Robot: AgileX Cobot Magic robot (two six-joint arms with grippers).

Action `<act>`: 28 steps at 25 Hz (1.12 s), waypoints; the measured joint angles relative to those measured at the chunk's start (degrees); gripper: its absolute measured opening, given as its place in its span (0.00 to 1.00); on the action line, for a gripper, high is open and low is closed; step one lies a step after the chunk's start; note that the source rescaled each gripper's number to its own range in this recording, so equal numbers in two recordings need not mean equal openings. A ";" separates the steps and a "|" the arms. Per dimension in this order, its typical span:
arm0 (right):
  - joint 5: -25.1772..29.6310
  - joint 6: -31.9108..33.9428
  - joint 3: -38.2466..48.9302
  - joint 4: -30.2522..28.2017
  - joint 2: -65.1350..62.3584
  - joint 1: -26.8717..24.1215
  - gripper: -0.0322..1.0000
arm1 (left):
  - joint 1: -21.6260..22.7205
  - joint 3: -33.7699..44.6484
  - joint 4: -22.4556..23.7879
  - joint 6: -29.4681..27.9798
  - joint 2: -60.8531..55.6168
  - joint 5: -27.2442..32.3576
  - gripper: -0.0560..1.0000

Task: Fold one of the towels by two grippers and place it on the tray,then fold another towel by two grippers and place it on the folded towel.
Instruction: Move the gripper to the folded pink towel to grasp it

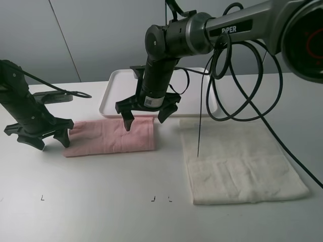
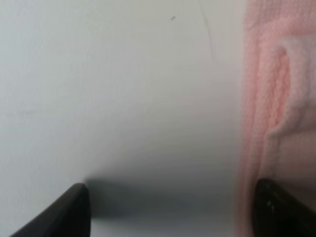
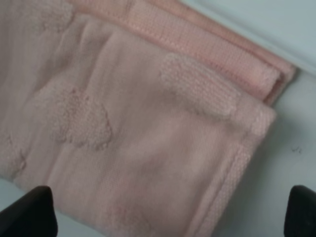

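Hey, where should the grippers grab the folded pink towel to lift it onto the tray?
Probably its two short ends, from above. The pink towel lies flat as a long folded strip, so pinching both ends' stacked layers should keep the fold. The open left gripper is at its left end, the open right gripper above its right part.

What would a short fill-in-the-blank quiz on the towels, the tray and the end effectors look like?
1. The folded towel in front of the tray is ____ in colour.
2. The tray holds ____ towels.
3. In the high view, the cream-white towel lies to the ____ of the folded one.
4. The left end effector and right end effector both have jaws standing ____.
Missing words: pink; no; right; open.
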 joint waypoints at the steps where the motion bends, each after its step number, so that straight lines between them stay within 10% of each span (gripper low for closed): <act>1: 0.26 0.13 0.00 0.25 0.54 -0.08 1.00 | 0.00 0.00 0.00 0.00 0.00 0.00 0.88; 17: -0.84 0.78 -0.55 1.59 4.67 -0.24 0.97 | 0.00 -0.05 0.42 -0.32 0.12 0.27 0.88; 28: -3.17 0.50 -0.55 2.34 5.62 -0.35 0.08 | 0.00 -0.13 0.42 -0.32 0.12 0.48 0.88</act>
